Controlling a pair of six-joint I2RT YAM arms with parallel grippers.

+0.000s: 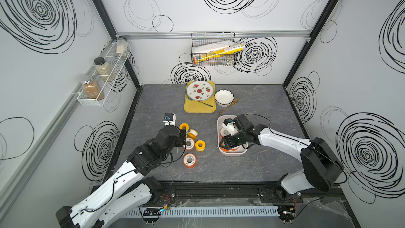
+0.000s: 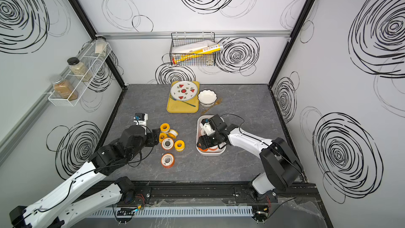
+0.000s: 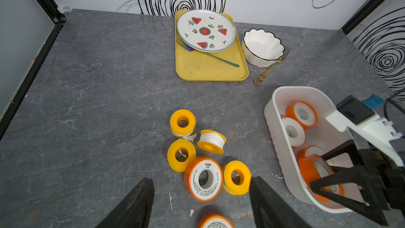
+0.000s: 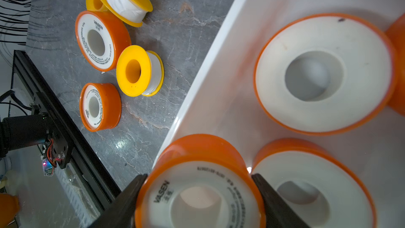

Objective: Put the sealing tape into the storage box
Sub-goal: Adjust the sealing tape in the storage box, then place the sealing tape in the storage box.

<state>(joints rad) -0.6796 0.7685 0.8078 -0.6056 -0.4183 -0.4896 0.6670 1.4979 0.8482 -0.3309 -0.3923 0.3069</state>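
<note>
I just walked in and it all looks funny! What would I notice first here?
Probably the bright yellow and orange tape spools clustered on the grey table. Next, the right arm's fingers pinching an orange spool in the white storage box, and the watermelon plate on its yellow tray at the back.

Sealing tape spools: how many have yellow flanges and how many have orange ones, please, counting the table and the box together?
Yellow spools, all on the table: 4
Orange spools on the table: 2
Orange spools in the storage box: 4
Total: 10
</note>
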